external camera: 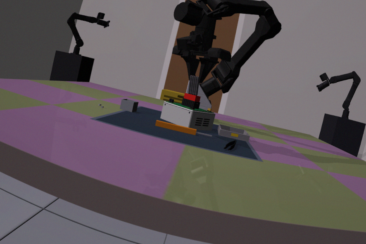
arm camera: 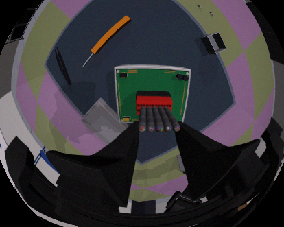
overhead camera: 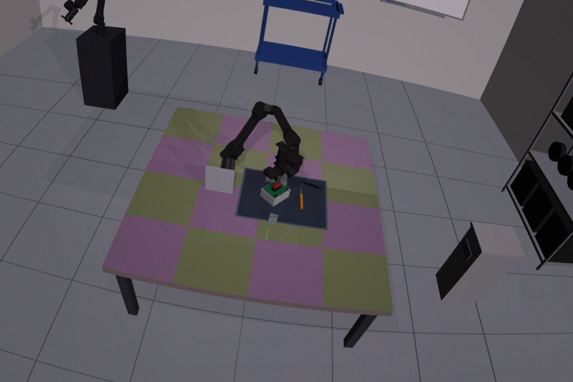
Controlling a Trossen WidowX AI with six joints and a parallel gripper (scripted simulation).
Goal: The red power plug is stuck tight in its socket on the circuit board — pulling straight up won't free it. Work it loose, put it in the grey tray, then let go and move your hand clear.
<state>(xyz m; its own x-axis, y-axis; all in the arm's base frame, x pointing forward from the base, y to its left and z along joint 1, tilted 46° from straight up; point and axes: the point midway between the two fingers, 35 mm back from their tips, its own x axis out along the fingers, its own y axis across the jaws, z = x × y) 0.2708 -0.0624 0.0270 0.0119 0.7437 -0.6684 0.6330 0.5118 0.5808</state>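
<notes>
From the exterior view, at left on the dark blue mat (overhead camera: pixel 253 209) (external camera: pixel 137 122) (arm camera: pixel 155 25) stands a small grey open box (overhead camera: pixel 273 218) (external camera: pixel 128 105) (arm camera: pixel 214 43), apart from the work. Next, on the near side, lies an orange-handled screwdriver (overhead camera: pixel 301 200) (external camera: pixel 175 127) (arm camera: pixel 110 35), probably left as a spare tool, since the fingers seem meant to do this job. Behind it, a white vented housing (overhead camera: pixel 272 200) (external camera: pixel 175 115) (arm camera: pixel 152 66) carries the green circuit board (external camera: pixel 180 105) (arm camera: pixel 127 90), raising the plug within easy reach. The black gripper (overhead camera: pixel 277 180) (external camera: pixel 195 79) (arm camera: pixel 156 125) comes down from above, its jaws closed on the red power plug (overhead camera: pixel 276 185) (external camera: pixel 191 97) (arm camera: pixel 153 101), with fingertips about the grey cables (external camera: pixel 193 85) (arm camera: pixel 158 116); exactly where they bear I cannot tell. Such a grip should allow side-to-side rocking, likely the step in hand. To the right waits the grey tray (external camera: pixel 224 133) (arm camera: pixel 107 121), near enough for a short carry, and nearer still, black pliers (external camera: pixel 230 145) (arm camera: pixel 63 66). The plug looks like a squat red block, nearly upright over its black socket (external camera: pixel 191 103) (arm camera: pixel 153 94), with a row of ribbed cables rising from its top; it appears still seated.
</notes>
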